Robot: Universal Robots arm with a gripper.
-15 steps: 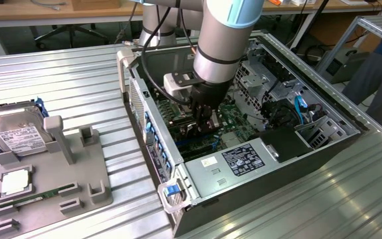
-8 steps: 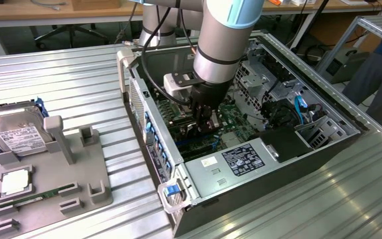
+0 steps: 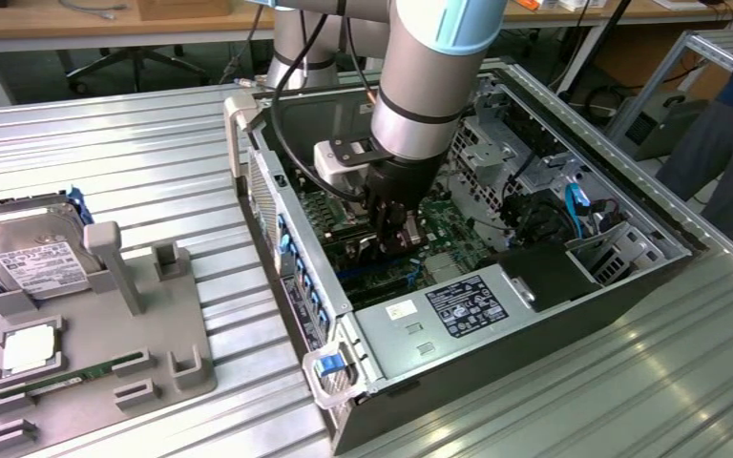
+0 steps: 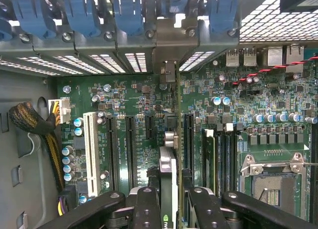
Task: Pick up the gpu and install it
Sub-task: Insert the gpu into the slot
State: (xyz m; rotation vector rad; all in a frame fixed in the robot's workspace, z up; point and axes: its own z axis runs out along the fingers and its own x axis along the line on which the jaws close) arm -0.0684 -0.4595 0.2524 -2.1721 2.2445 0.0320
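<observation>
Grip on the gpu (image 4: 168, 174) is tight: the hand (image 4: 174, 196) is clenched on it, one dark finger on each flat side. The card is seen edge-on in the wrist view. It stands upright over the green motherboard (image 4: 134, 105), in line with the long black slots, and its far end reaches the case's rear wall under the row of blue clips (image 4: 128, 13). Whether its lower edge is already in a slot cannot be told. To one side of the card lie a white slot (image 4: 91, 147) and a yellow-and-black cable bundle (image 4: 49, 144); to the other lies the bare processor socket (image 4: 271, 182).

In the exterior view the arm reaches down into the open computer case (image 3: 405, 348), which lies on its side on the ribbed metal worktop (image 3: 125, 162). A grey holder tray (image 3: 150, 324) sits well apart from the case toward the exterior view's left — it carries a silver hard drive (image 3: 35, 258), a square chip (image 3: 30, 348) and a slim green memory stick (image 3: 68, 377). A person (image 3: 729, 134) in dark clothes stands at the exterior view's right edge
</observation>
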